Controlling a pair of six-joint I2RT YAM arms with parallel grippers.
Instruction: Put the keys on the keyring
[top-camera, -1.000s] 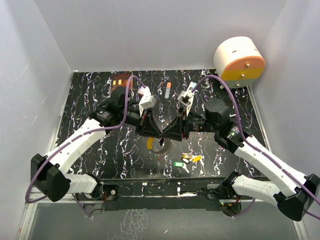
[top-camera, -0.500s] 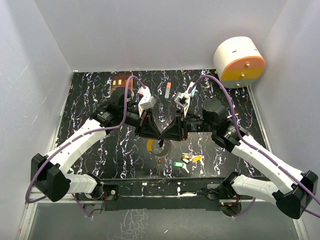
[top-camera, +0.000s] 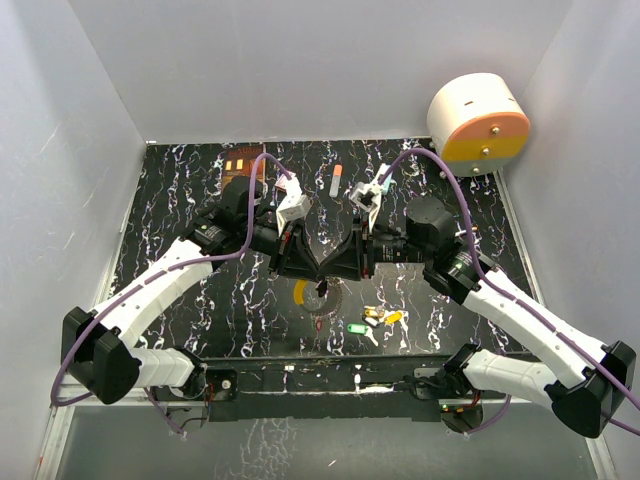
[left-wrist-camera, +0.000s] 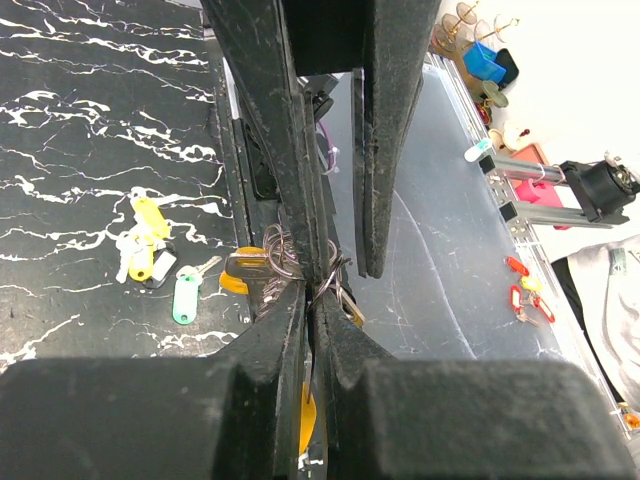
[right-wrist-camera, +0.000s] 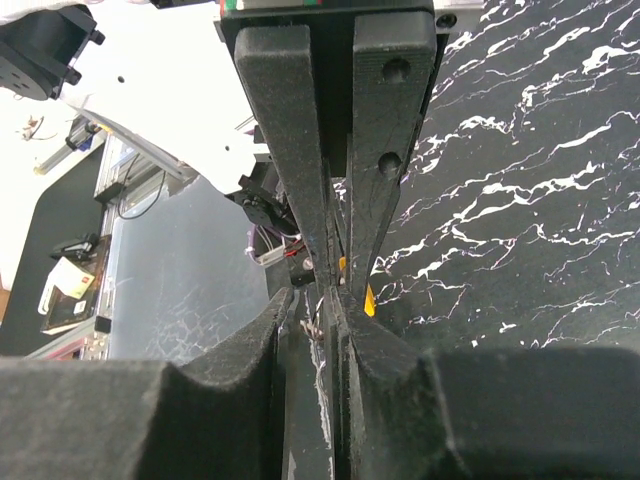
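Left gripper (left-wrist-camera: 317, 297): closed. The two fingertips press together, and in the left wrist view the thin silvery wire of the keyring (left-wrist-camera: 287, 250) sits at the pinch point. The ring's loops show just to the left of the tips and touch them.

Yellow-headed key (left-wrist-camera: 238, 272): hangs at the keyring loops, directly beside the left fingertips and on their left side. Whether it is fully threaded onto the wire cannot be told.

Right gripper (right-wrist-camera: 318, 305): the jaws stand a narrow slit apart. It faces the left gripper tip to tip above the middle of the table (top-camera: 180, 190), and the fingers of the two grippers overlap. Something thin lies in the slit in the right wrist view. Whether the jaws clamp it cannot be told.

Position of the keyring relative to the grippers: at the meeting point of both sets of fingertips, held clear of the table surface. In the top view it hangs just below the joined tips.

Loose keys (top-camera: 375, 320): a small cluster lying flat on the table, near the grippers, toward the arm bases and to the robot's right of the meeting point. No gripper touches them. The cluster includes a green-headed key (left-wrist-camera: 184, 298) at its near edge, with yellow-headed ones beside it
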